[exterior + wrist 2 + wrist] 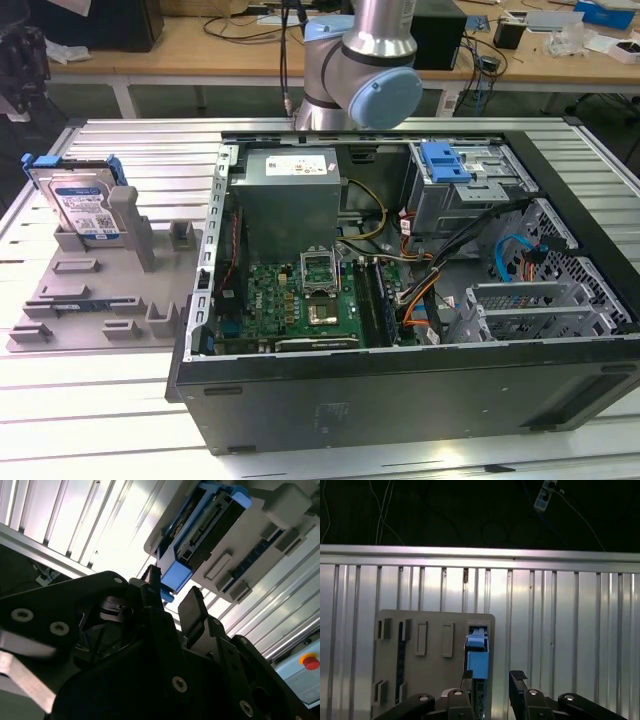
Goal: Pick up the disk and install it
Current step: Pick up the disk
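Exterior view: silver rectangular hard disk in blue plastic bracket (85,205) stood upright in grey slotted holder (100,290) on ribbed metal counter (100,420).
End effector (492,676): released, fingers (518,676) spread apart, near the disk.

Robotics lab: robot arm (365,70) at slotted aluminium table (150,140), open computer case (400,400), wooden benches (180,55) with cables and electronics behind
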Action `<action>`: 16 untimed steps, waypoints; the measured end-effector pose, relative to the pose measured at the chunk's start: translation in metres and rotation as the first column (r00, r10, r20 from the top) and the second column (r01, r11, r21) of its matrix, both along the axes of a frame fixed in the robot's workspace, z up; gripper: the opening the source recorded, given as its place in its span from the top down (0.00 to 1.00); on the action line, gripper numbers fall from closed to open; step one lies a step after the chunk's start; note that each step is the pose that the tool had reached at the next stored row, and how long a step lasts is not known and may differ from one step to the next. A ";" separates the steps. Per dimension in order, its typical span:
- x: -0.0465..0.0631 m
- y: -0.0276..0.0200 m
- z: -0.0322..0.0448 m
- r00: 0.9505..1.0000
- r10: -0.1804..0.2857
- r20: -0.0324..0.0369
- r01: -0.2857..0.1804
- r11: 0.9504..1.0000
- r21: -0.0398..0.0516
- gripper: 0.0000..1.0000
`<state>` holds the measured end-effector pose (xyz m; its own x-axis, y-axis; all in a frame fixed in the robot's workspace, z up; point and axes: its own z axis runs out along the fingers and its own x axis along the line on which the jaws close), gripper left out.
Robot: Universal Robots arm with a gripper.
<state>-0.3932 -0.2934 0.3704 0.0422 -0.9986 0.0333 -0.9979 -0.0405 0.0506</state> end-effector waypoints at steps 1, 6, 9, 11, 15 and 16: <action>-0.002 0.0000 -0.0001 1.000 0.007 0.000 -0.007 1.000 -0.003 0.58; -0.004 0.0000 -0.0001 1.000 0.019 0.000 -0.019 1.000 -0.006 0.50; -0.004 -0.0002 -0.0004 1.000 0.013 0.000 -0.013 1.000 -0.006 0.50; -0.004 -0.0004 -0.0013 1.000 -0.020 0.000 0.020 1.000 -0.006 0.50; -0.001 -0.0014 -0.0030 0.999 -0.038 0.000 0.038 0.999 -0.006 0.50; 0.000 -0.0019 -0.0034 0.999 -0.038 0.000 0.038 0.999 -0.006 0.50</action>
<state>-0.3936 -0.2953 0.3670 0.0038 -0.9992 0.0395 -0.9987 -0.0018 0.0509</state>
